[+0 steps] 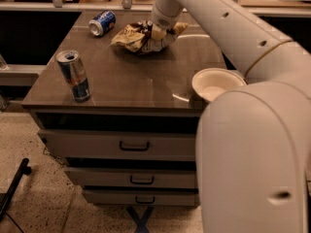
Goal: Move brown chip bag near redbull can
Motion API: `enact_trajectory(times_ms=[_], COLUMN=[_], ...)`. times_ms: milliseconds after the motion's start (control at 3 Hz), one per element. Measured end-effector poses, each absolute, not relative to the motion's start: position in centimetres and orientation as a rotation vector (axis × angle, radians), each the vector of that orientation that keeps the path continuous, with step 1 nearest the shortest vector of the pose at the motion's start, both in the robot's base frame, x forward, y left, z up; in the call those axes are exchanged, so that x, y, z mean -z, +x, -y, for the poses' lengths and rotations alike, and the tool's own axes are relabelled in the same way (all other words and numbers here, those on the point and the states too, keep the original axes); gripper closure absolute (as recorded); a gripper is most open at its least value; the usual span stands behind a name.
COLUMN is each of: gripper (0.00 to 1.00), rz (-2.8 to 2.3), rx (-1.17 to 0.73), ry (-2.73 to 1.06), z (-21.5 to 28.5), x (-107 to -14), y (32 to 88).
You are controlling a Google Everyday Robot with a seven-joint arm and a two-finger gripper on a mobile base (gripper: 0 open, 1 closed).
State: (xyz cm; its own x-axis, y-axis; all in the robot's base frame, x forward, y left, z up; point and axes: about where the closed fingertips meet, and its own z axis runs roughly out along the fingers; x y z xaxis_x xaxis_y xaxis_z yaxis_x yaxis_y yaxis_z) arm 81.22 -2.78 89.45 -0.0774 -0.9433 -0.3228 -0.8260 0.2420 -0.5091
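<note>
The brown chip bag (127, 37) lies crumpled at the back middle of the dark table top (141, 81). My gripper (156, 33) comes down from the upper right and sits on the bag's right part, which hides its tips. The redbull can (74, 75) stands upright near the table's front left corner, well apart from the bag.
A shorter blue can (102, 23) lies on its side at the back left, close to the bag. A white bowl (216, 84) sits at the front right, partly behind my arm. Drawers (133, 145) are below the table top.
</note>
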Motion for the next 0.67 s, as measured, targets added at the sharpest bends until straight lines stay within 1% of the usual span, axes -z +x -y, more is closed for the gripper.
enact_trajectory(times_ms=[333, 667], gripper=[1.0, 1.0], rz=[-1.837, -1.745], rx=[0.414, 0.523], ry=[-1.598, -1.594], z=[3.0, 2.9], x=[-94.4, -97.3], y=[78.8, 76.0])
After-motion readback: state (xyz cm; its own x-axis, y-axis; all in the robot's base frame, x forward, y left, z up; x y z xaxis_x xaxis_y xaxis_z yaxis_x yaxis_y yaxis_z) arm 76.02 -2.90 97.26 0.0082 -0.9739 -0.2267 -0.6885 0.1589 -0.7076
